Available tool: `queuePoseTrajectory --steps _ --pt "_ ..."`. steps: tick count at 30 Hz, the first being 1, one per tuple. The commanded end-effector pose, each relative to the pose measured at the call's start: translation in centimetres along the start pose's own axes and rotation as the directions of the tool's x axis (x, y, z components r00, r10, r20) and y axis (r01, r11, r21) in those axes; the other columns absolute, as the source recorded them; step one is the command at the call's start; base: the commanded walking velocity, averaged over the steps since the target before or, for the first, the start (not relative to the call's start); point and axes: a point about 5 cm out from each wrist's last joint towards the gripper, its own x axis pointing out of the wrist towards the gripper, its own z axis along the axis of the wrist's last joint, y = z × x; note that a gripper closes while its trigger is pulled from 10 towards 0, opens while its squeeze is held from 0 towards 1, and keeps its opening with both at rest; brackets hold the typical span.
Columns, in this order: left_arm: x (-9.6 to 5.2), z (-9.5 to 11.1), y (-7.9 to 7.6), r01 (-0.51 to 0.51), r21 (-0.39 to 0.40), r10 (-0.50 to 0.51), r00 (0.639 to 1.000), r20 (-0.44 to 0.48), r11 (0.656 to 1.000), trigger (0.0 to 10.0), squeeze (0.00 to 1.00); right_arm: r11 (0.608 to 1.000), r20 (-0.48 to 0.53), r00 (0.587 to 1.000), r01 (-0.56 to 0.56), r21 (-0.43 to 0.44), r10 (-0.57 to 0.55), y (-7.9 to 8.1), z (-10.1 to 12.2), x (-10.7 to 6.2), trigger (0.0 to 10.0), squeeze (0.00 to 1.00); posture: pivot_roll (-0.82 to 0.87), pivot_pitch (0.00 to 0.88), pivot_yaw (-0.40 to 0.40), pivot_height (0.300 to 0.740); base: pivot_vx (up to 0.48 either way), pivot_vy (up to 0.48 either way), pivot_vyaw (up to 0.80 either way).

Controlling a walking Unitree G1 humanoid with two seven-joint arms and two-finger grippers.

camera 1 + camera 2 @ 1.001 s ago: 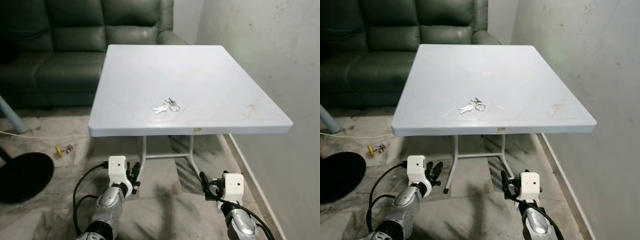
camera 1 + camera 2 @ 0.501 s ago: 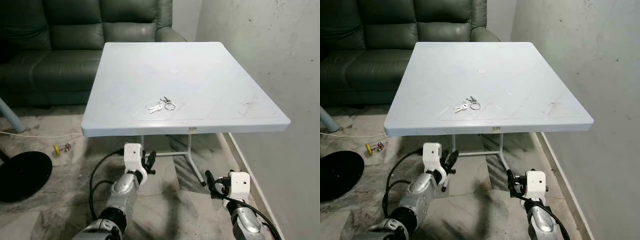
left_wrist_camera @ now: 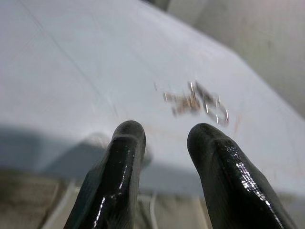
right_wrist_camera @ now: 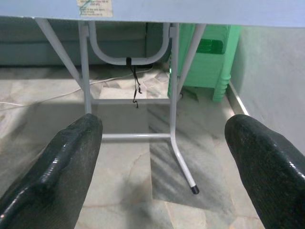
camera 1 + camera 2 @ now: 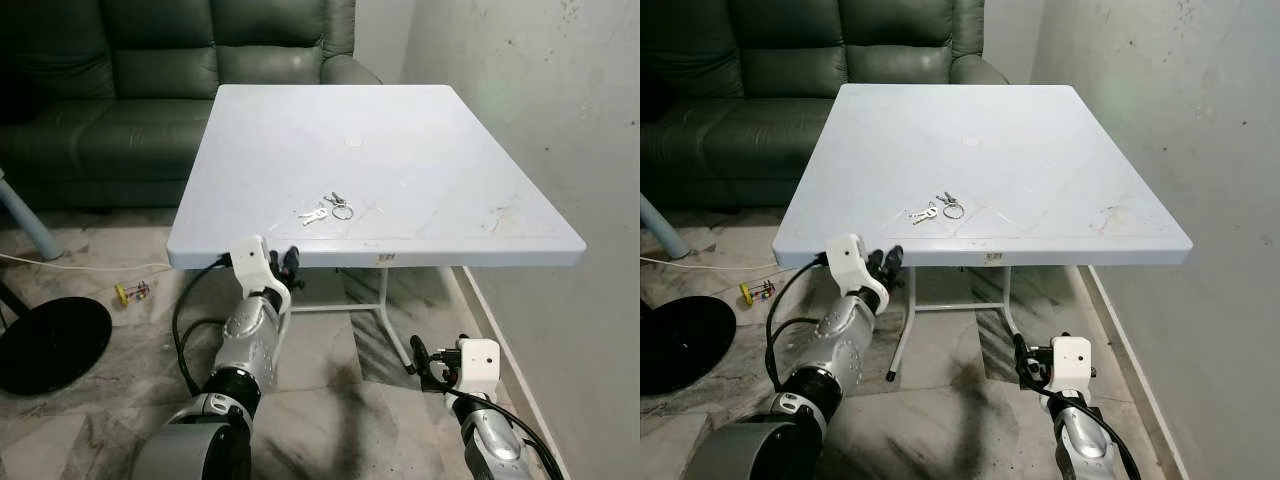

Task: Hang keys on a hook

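Note:
A small bunch of silver keys on a ring lies on the white table, a little back from its front edge. My left gripper is raised to that front edge, left of the keys and just short of them. In the left wrist view its fingers stand a narrow gap apart with nothing between them, and the keys lie ahead on the tabletop. My right gripper is held a little below the tabletop, in front of the table's right part, open and empty.
A dark green sofa stands behind the table and a wall runs close along its right side. On the floor at left are a black round base, a cable and a small toy. A green stool stands among the table legs.
My left arm has risen from a little below the tabletop to the table's front edge, closer to the keys. The camera has shifted slightly. The right arm stays a little below the tabletop.

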Motion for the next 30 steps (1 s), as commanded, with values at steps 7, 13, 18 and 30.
queuePoseTrajectory --steps 7,13,18,30 --pt "-0.6 5.9 3.1 -0.046 0.1 0.018 0.965 0.261 0.994 10.0 0.0 1.0 0.126 0.992 0.008 0.018 -0.01 -0.5 3.4 0.9 10.0 0.0 0.04 0.0 -0.031 0.74 0.0 0.0 0.0" --pt "-2.3 7.1 4.2 -0.036 0.187 -0.019 0.959 0.284 0.982 10.0 0.0 0.998 0.209 0.977 -0.034 -0.043 0.042 -0.9 6.3 1.2 10.0 0.0 0.05 0.0 -0.034 0.74 0.0 0.0 0.0" --pt "-3.8 6.8 3.6 -0.003 0.253 -0.074 0.953 0.293 0.967 10.0 0.0 0.998 0.243 0.968 -0.047 -0.046 0.057 -0.9 7.7 1.0 10.0 0.0 0.05 0.002 -0.038 0.74 0.0 0.0 0.0" --pt "-6.5 7.3 4.9 -0.004 0.252 -0.062 0.966 0.252 0.968 10.0 0.0 0.995 0.317 0.944 -0.095 0.011 0.087 0.4 11.0 -0.8 10.0 0.51 0.05 0.03 -0.039 0.74 0.0 0.0 0.0"
